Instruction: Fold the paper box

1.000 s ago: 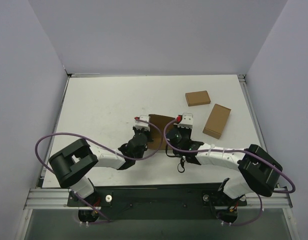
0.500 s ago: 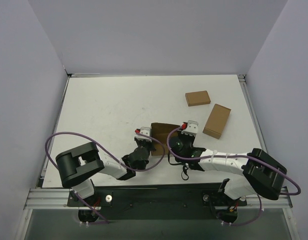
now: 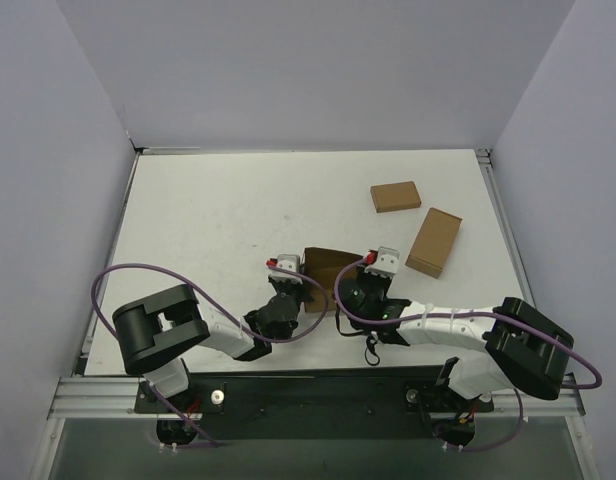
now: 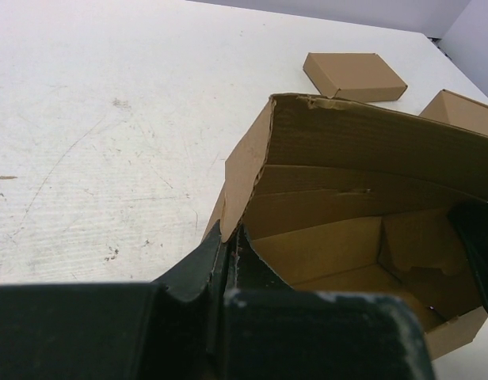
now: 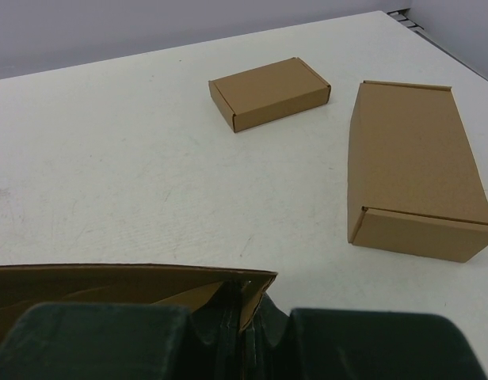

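Both arms have drawn the paper box [image 3: 326,266] back toward the near edge of the worktop [image 3: 208,210]. It's between them, long axis running claw to claw: left claw [image 4: 228,237] pinched tight on its left wall, right claw [image 5: 242,305] on the right.

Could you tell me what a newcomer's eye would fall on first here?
The half-folded paper box stands out first, near the front middle of the table, pinched on its left side by the left hand and on its right side by the right hand. Two smaller closed brown boxes lie apart from it toward the far right.
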Robot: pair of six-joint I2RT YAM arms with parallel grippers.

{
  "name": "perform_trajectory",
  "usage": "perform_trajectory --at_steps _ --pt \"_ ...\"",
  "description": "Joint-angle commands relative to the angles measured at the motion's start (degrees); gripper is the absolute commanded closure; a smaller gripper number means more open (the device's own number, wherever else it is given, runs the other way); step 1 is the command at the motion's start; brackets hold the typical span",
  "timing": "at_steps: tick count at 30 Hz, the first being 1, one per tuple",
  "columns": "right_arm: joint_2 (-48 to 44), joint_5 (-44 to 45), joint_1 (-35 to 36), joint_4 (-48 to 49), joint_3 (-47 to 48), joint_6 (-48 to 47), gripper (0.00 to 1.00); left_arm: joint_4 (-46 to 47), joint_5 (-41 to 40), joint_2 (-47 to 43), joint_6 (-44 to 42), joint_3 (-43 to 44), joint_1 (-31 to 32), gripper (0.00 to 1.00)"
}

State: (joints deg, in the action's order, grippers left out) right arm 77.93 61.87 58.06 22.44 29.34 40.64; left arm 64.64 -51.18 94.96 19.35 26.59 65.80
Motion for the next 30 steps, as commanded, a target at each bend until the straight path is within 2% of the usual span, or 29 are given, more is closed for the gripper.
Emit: perform_trajectory --at_steps 1,25,30 --pt "1.2 -10.8 3.3 -1.4 -1.2 3.2 1.00 0.4 13.7 -0.9 3.8 1.6 3.6 1.00" --pt "0.6 -8.3 5.1 -5.3 -1.7 6.7 1.00 -0.9 17.0 -4.1 4.5 5.5 3.3 1.00" --pt "-0.1 -7.9 5.2 -6.3 -1.7 7.3 1.00 -4.0 17.8 -5.7 3.2 7.9 2.9 1.00"
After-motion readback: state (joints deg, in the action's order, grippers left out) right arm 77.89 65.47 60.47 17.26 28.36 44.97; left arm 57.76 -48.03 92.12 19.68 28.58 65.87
